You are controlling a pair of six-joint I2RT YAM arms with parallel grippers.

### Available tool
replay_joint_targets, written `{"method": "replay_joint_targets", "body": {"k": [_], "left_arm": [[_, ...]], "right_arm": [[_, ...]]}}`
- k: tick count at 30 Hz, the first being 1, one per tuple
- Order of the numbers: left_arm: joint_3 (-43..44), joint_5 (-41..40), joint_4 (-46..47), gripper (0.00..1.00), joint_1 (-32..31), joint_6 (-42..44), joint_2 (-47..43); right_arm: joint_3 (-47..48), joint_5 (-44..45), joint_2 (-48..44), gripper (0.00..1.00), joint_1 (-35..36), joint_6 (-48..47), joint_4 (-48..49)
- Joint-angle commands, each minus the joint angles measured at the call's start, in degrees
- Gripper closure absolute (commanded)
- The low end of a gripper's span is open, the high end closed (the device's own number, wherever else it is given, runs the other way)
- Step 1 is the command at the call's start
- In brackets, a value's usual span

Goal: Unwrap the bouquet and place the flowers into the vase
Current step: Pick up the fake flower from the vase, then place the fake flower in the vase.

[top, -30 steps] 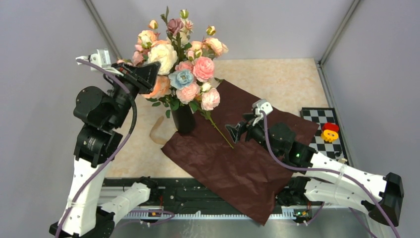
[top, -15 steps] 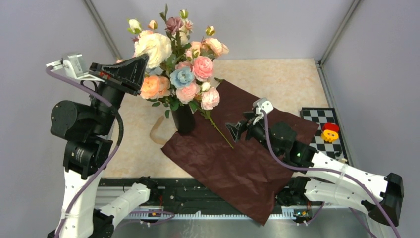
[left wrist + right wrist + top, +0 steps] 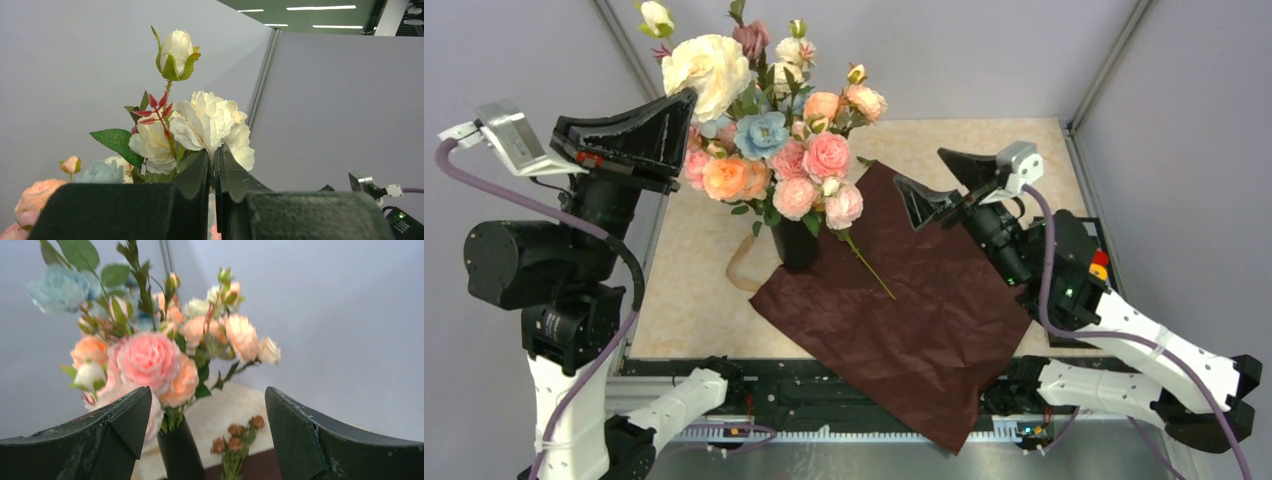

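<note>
Holding cream roses up beside the vase

I saw the flowers [image 3: 200, 125], a cream rose stem with a bud on top, rising straight out of the left pincer [image 3: 214, 150], whose jaws sat pinched together on the stem. Below its tips and off to their right stood the vase [image 3: 794, 245], full of peach, pink and blue blooms [image 3: 809, 160]. The right pincer [image 3: 917, 166] hung with jaws wide apart, holding nothing, facing the vase. Under it lay the maroon paper [image 3: 904, 310] spread flat, with one brownish rose stem [image 3: 237, 432] on it.
</note>
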Motion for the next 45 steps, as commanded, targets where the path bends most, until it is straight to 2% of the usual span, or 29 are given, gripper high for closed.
{"method": "replay_joint_targets", "body": {"k": [1, 17, 32, 45], "left_arm": [[2.28, 1.28, 5.46, 0.93, 0.16, 1.69, -0.94], [-7.94, -3.26, 0.66, 0.93, 0.1, 1.38, -6.38], [-8.69, -5.89, -4.0, 0.93, 0.13, 3.23, -6.17], [-15.19, -8.96, -4.19, 0.8, 0.15, 3.13, -9.31]], "right_arm": [[6.88, -3.0, 2.29, 0.15, 0.58, -3.07, 3.32], [3.51, -5.45, 5.67, 0.15, 0.59, 2.86, 2.76], [-2.1, -5.44, 7.24, 0.15, 0.59, 6.63, 4.62], [-18.18, -3.98, 10.52, 0.15, 0.61, 9.14, 14.02]]}}
